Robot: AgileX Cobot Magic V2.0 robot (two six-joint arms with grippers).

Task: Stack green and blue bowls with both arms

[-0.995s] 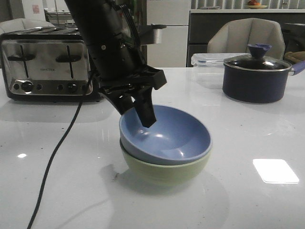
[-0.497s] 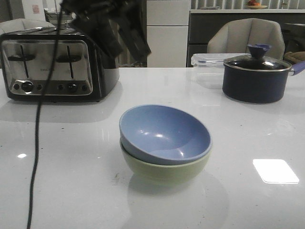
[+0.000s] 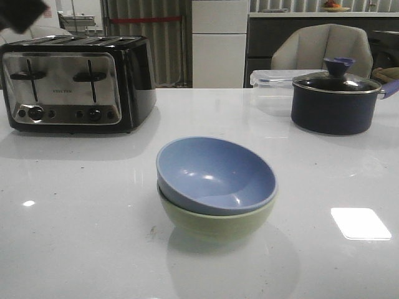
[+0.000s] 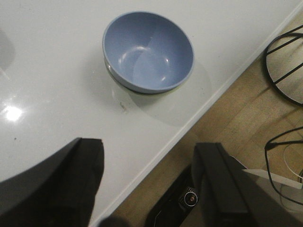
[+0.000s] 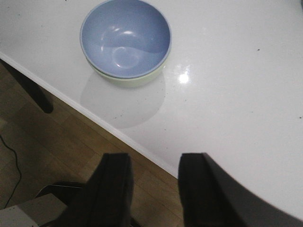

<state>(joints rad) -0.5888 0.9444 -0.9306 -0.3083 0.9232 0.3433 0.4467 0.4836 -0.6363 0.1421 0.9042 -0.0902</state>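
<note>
The blue bowl point(image 3: 215, 174) sits nested in the green bowl point(image 3: 218, 223) near the front middle of the white table point(image 3: 93, 212). The blue bowl also shows in the left wrist view point(image 4: 147, 51) and the right wrist view point(image 5: 125, 38), with a sliver of the green bowl point(image 5: 137, 81) under it. My left gripper point(image 4: 147, 184) is open and empty, high and back over the table's front edge. My right gripper point(image 5: 154, 189) is open and empty, also back over the front edge. Only a dark corner of the left arm point(image 3: 22, 12) shows in the front view.
A chrome and black toaster point(image 3: 68, 81) stands at the back left. A dark navy lidded pot point(image 3: 336, 99) stands at the back right, with a clear plastic box point(image 3: 271, 84) behind it. The table's front edge point(image 5: 94, 113) borders a wooden floor.
My left gripper has let go of the blue bowl, risen and pulled away up and to the left, almost out of the front view. The bowls have not moved.
</note>
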